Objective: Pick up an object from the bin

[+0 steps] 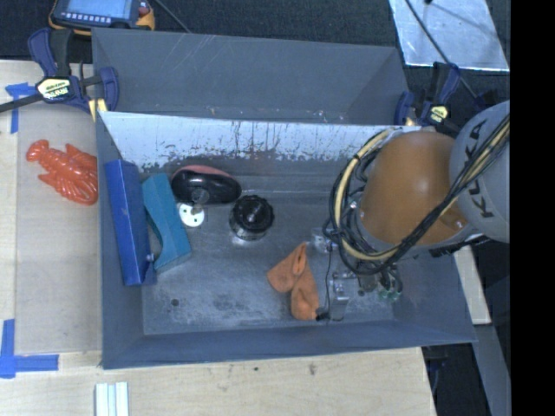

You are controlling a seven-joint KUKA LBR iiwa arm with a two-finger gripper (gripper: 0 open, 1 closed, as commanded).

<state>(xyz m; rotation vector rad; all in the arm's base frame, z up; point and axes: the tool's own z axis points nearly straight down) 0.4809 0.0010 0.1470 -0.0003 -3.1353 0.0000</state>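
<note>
Closest to your lens is the arm's orange wrist cover (pixel 408 189), ringed with looped cables (pixel 349 199), and it hides much of the bin's 3 o'clock side. Below it the gripper (pixel 329 307) hangs low over the floor at about 5 o'clock, just beside the lower end of a crumpled orange rag-like piece (pixel 295 281). You cannot tell from here whether the gripper is spread or pressed together, nor whether it touches the piece; nothing is visibly held.

That orange piece looks like the likeliest pick. It lies alone on bare floor, so you get room on both sides of it, and being soft it should bunch rather than skid.

The other things sit apart, toward 9 to 11 o'clock. A long blue bar (pixel 124 224) leans along the wall of the grey bin (pixel 260 336), and a teal block (pixel 165 222) rests against it. Beside those lie a black-and-pink oval object (pixel 205 185), a small white disc (pixel 192 217) and a black round knob (pixel 251 215). Out on the bench at 9 o'clock lies a red-orange toy (pixel 62 172).
</note>
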